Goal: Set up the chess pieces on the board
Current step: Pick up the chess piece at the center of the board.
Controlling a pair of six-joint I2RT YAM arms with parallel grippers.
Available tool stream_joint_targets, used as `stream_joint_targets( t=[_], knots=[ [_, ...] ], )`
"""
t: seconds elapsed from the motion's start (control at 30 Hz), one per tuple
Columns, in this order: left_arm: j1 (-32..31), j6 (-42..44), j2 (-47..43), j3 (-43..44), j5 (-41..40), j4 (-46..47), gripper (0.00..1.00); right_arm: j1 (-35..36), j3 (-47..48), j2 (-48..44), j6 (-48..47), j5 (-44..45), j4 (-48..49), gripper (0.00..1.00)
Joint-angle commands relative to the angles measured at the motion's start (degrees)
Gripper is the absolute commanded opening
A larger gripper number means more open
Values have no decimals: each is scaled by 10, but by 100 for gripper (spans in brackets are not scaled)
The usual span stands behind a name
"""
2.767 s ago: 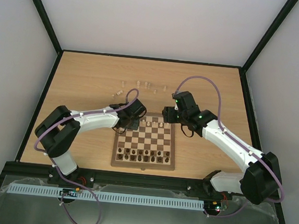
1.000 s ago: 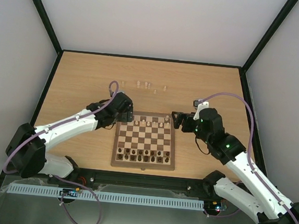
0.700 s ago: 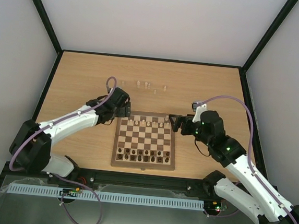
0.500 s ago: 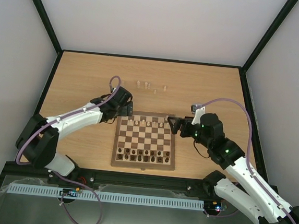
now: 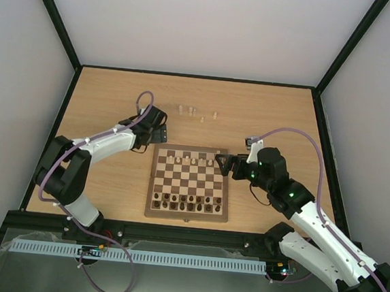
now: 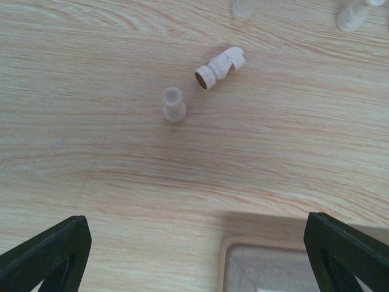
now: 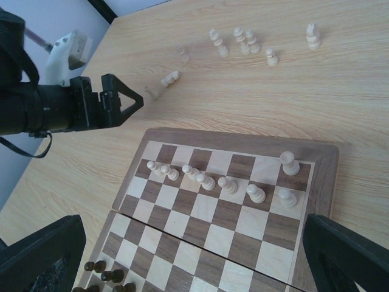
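Beyond the far-left corner of the square cream-and-brown wooden chessboard [image 7: 243,141], tiny pale cream turned wooden chess pieces [image 6: 174,104] sit loose on the light wood tabletop [image 6: 91,152]. I judge them light, rigid and easily tipped, best pinched at the waist. Left gripper [image 6: 194,243] and right gripper [image 7: 194,249] both gape wide, empty.

Board [image 5: 190,182]: cream and dark brown checks, mid-brown frame.
Pale cream pieces [image 5: 191,111], upper centre of the overhead frame, on a worktop [image 5: 102,110] of light tan wood with streaky grain.
Dark brown pieces [image 5: 187,201]: board's two lower rows.
Toppled cream piece [image 6: 220,66], upper centre, left wrist frame: brown underside.
Arms [image 5: 106,144]: white, black joints; cables [image 5: 294,131] purple.
Walls [image 5: 205,24] white, posts [image 5: 56,18] black.
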Motion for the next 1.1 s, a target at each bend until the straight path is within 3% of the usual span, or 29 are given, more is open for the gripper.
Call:
stream_joint_targets(
  t=[0.0,0.13,0.4,1.07],
  knots=[
    [25,-2,32,25,-1,21,99,2,-6,-9,-7,-8,10,99],
    [39,3,62,54,-2,27,93,2,-6,-14,-8,-17,11,98],
    [64,8,118,97,1,28,63,2,-9,-20,-9,-21,10,99],
    [97,20,182,125,24,46,40,2,-13,-3,-8,-35,25,99]
  ],
)
